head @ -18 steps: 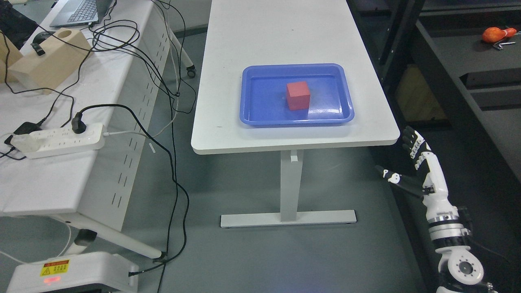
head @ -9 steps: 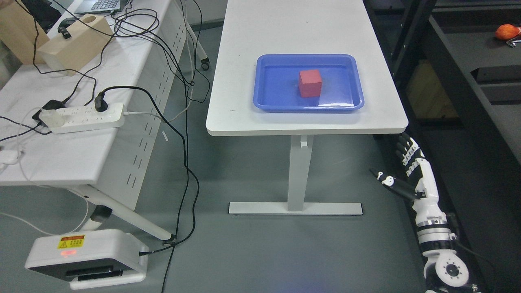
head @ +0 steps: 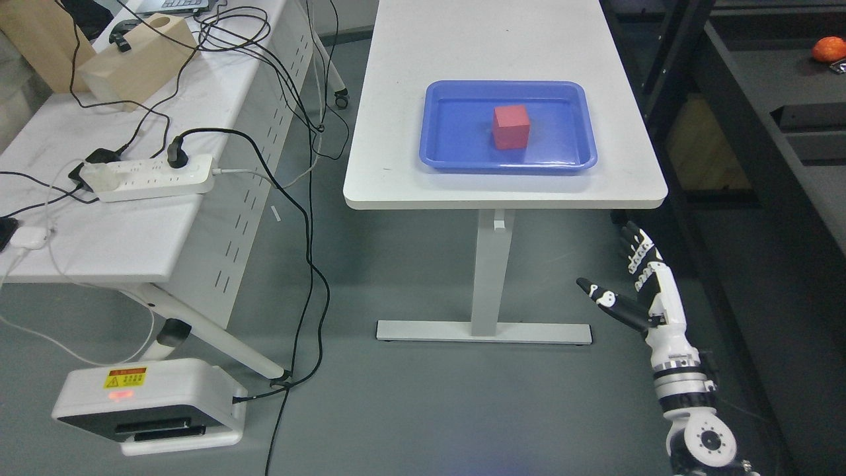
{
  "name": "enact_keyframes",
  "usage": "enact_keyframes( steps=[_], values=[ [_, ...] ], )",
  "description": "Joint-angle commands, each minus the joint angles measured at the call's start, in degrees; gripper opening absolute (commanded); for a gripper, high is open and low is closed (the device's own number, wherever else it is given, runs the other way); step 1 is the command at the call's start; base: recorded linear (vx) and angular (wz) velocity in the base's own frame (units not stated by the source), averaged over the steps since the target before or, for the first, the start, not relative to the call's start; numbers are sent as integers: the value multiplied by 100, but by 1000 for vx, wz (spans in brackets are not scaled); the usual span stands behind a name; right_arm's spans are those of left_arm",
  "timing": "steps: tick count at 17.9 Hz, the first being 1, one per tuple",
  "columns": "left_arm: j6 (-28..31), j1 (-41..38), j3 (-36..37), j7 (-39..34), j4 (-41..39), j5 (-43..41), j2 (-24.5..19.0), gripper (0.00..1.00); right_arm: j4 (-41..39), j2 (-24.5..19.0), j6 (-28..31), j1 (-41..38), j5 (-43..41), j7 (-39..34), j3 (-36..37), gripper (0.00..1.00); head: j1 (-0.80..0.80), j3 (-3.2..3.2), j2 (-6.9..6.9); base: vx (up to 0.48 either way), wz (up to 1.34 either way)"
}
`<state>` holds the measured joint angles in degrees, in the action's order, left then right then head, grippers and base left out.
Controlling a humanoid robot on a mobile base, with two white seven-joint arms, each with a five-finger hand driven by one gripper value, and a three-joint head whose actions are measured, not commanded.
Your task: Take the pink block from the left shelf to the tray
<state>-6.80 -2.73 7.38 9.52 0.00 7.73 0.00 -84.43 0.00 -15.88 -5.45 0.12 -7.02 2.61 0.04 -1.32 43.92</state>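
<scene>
Right hand hung low beside the worktop, below its front right corner, fingers spread wide and thumb stuck out, holding nothing. Left hand nowhere in view. Up and to the left of the hand, on the worktop: blue tray, with the block sitting upright near its middle, looking more red than pink, touching only the tray floor. Well apart from the hand, with the worktop edge in between. To the hand's right, dark shelving, bearing a small orange thing far up at the back. Judged from how things lay: block already in the tray, so the carrying step seemingly done and the hand still drifting slowly left after release. Next move, if any: probably only keeping the arm down and clear of the worktop edge, leaving tray and block undisturbed.
</scene>
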Motion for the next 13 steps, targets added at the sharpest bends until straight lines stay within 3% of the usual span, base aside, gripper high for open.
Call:
enact_keyframes(
  steps=[1, 13],
  values=[
    [3, 0, 0, -2, -100, 0, -100, 100, -92, 100, -20, -9, -108, 8, -182, 100, 0, 0, 0, 0, 0],
    [3, 0, 0, -2, -100, 0, -100, 100, -100, 100, -20, -35, -108, 8, -95, 100, 0, 0, 0, 0, 0]
  ],
)
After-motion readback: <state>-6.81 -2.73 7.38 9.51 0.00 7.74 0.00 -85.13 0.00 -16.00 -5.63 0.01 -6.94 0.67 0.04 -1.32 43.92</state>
